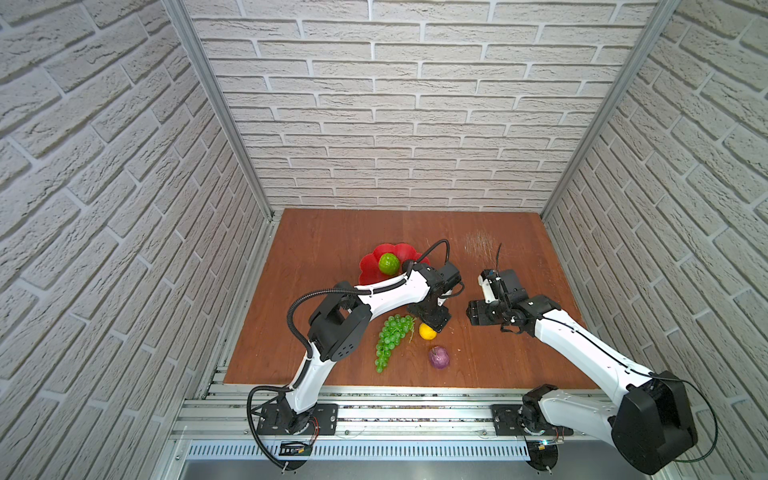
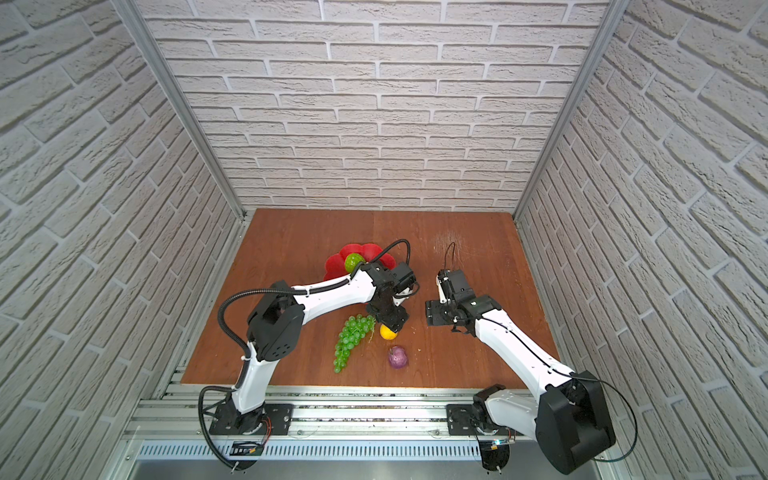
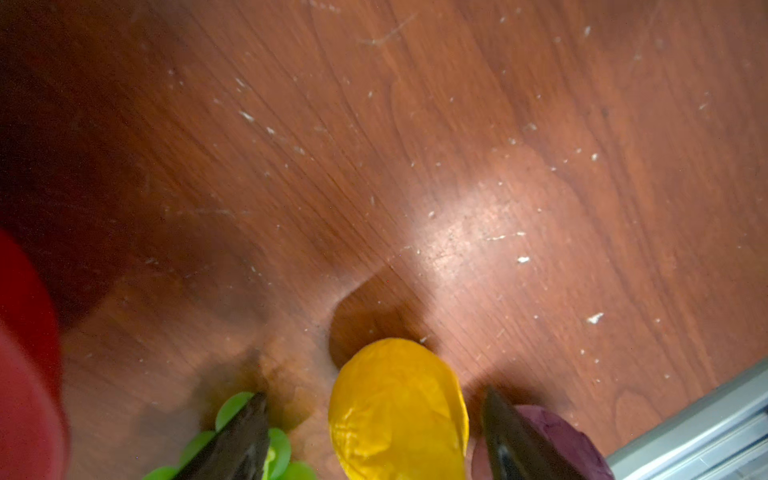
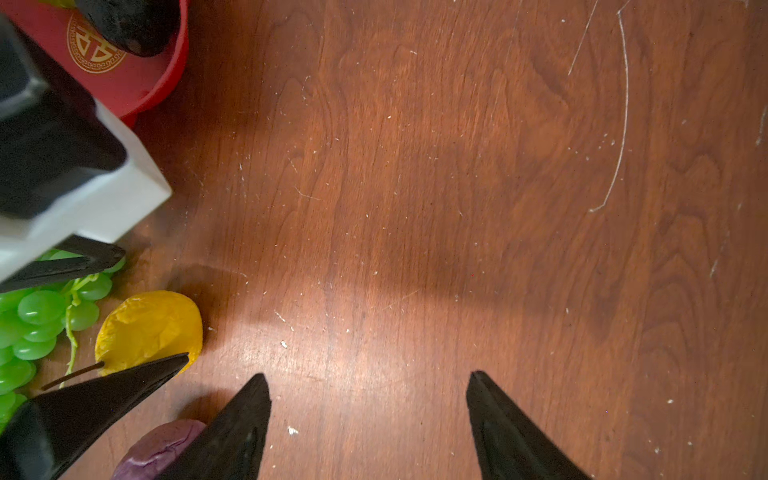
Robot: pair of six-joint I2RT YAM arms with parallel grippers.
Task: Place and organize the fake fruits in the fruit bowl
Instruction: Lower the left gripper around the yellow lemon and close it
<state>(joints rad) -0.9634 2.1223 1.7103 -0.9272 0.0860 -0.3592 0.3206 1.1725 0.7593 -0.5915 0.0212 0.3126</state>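
Note:
My left gripper [image 1: 432, 322] [image 3: 376, 415] hangs open over the yellow lemon [image 1: 427, 331] [image 3: 399, 411], one finger on each side with a gap to both. The green grape bunch [image 1: 390, 338] [image 4: 29, 324] lies just left of the lemon and the purple fruit [image 1: 439, 357] [image 4: 162, 449] in front of it. The red fruit bowl [image 1: 368, 270] [image 4: 166, 62] at the back holds the bumpy green ball [image 1: 388, 263] and the dark avocado [image 4: 129, 25]. My right gripper [image 1: 473, 315] [image 4: 368, 384] stands open over bare wood, right of the lemon.
The wooden table [image 1: 332, 232] is walled in by brick-pattern panels at the back and both sides. An aluminium rail [image 1: 374, 399] runs along its front edge. The left forearm [image 1: 386, 295] crosses in front of the bowl.

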